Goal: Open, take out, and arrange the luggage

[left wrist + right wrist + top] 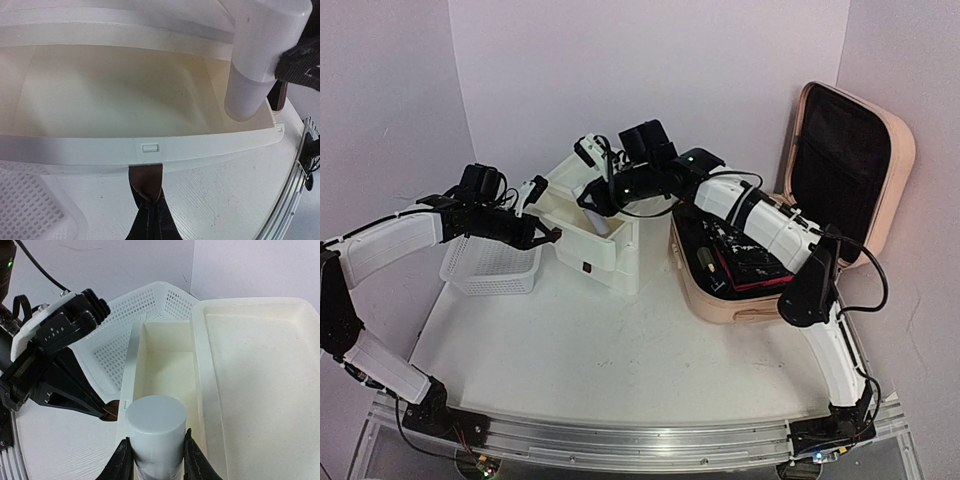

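The peach-pink luggage lies open at the right, its black-lined lid upright and dark items inside. My left gripper is shut on the brown pull tab of the white drawer box, whose drawer is pulled out. My right gripper is shut on a white cylindrical bottle. It holds the bottle aslant, lower end down in the open drawer near the front wall.
A white mesh basket stands left of the drawer box, just behind my left arm. The box's flat top lies behind the drawer. The right arm reaches across from the luggage side.
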You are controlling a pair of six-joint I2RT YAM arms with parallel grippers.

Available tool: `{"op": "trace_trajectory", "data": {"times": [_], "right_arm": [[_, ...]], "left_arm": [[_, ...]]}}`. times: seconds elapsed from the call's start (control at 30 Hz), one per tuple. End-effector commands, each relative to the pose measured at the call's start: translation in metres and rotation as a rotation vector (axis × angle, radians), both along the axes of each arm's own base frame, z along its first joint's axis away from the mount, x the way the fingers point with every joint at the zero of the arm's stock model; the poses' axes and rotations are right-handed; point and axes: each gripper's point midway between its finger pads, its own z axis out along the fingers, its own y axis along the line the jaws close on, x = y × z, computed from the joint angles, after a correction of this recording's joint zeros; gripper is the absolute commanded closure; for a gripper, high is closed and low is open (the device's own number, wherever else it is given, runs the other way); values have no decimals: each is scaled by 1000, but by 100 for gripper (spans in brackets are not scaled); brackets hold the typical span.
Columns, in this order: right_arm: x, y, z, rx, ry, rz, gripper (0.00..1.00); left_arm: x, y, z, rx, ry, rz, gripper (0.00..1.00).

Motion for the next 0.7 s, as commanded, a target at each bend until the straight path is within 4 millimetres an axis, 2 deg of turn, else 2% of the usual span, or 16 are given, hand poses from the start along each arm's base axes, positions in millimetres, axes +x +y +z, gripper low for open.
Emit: {"op": "trace_trajectory", "data": {"times": [0.0,0.3,0.4,0.53,0.6,0.67], "right_arm": [[-2,18,-13,-47,-95,28,87],[15,24,-58,-151,-132,-37,86],[19,25,-63,-152,-124,-62,75],[23,21,-55,-131,-110,-110,52],[23,18,-43,-108,-106,-132,42],[19,14,-22,-73,-104,-144,37]], "left_arm": [[8,-8,32,-41,-114,-30,100],[9,-8,32,-50,-107,-15,100],[10,-8,30,-46,-110,-15,100],[16,-6,28,-29,-119,-2,100],[17,-7,26,-28,-116,-2,100],[19,-8,24,-27,-110,-3,100]]}}
